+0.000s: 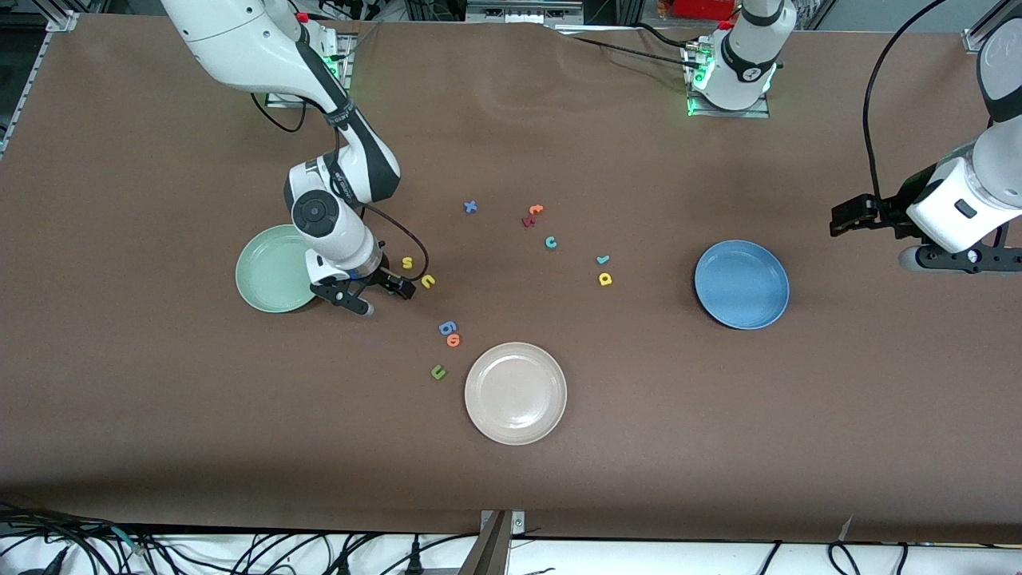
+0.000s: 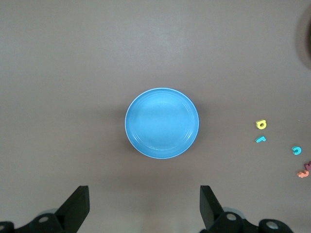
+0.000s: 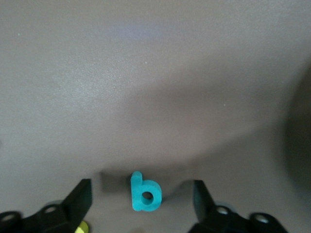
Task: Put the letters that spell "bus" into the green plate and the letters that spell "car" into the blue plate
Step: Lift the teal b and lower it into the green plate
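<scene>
The green plate [image 1: 271,271] lies at the right arm's end of the table, and just beside it the right gripper [image 1: 382,294] is down at the table, fingers apart either side of the teal "b" [image 3: 144,192], not clamped. Next come the yellow "s" [image 1: 407,262] and yellow "u" [image 1: 429,280], then the teal "c" [image 1: 551,242], teal "r" [image 1: 603,259] and yellow "a" [image 1: 605,279]. The blue plate [image 1: 741,284] lies empty toward the left arm's end, where the left gripper [image 1: 848,216] waits, fingers wide apart

cream plate [image 1: 516,393]: nearest the front camera, mid-table
green u [image 1: 437,371]: just beside cream plate
blue g [image 1: 447,327]: touching orange o [image 1: 454,340]
blue x [image 1: 470,207]: farther back
orange t [image 1: 535,210]: touching dark red letter [image 1: 528,221]
</scene>
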{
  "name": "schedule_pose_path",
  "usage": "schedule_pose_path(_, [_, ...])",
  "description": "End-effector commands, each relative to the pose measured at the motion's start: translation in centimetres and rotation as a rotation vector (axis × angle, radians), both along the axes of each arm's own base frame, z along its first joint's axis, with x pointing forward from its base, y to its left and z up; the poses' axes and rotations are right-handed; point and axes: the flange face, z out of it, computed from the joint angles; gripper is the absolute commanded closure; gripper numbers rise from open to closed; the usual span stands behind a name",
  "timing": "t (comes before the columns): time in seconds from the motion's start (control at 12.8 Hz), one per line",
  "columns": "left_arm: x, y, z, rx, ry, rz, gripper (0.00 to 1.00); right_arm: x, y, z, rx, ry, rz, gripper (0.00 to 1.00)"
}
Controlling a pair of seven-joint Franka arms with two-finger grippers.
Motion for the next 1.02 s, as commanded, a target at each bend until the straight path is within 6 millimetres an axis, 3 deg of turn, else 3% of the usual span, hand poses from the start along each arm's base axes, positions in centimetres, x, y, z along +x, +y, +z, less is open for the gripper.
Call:
schedule_pose_path(0.0, [-0.26, 0.14, 0.34, 0.03, -0.01, -0.025, 0.0, -0.02, 0.46, -0.07, 0.012, -0.003, -0.007, 0.46])
schedule_pose_path(0.08, [-0.28, 0.14, 0.33, 0.03, -0.008, -0.025, 0.0, -0.05, 0.35, -0.21, 0.01, 0.003, -0.008, 0.51])
schedule_pose_path(0.39, [-0.26, 0.14, 0.34, 0.03, -0.01, -0.025, 0.0, -0.24, 0.48, -0.24, 0.007, 0.02, -0.009, 0.44])
schedule_pose_path(0.55, [-0.26, 0.14, 0.34, 0.03, -0.01, -0.025, 0.0, -0.28, 0.37, -0.31, 0.003, 0.026, -0.009, 0.47])
schedule_pose_path(0.63, [-0.26, 0.14, 0.34, 0.03, -0.01, -0.025, 0.0, -0.23, 0.39, -0.25, 0.004, 0.025, -0.01, 0.58])
schedule_pose_path(0.78, [-0.28, 0.14, 0.33, 0.03, -0.008, -0.025, 0.0, -0.22, 0.32, -0.26, -0.001, 0.039, -0.006, 0.91])
schedule_pose_path(0.86, [-0.26, 0.14, 0.34, 0.03, -0.01, -0.025, 0.0, -0.19, 0.34, -0.21, -0.003, 0.044, -0.006, 1.0])
schedule_pose_path(0.94, [-0.28, 0.14, 0.33, 0.03, -0.008, -0.025, 0.0, -0.16, 0.36, -0.17, -0.004, 0.048, -0.007, 1.0])
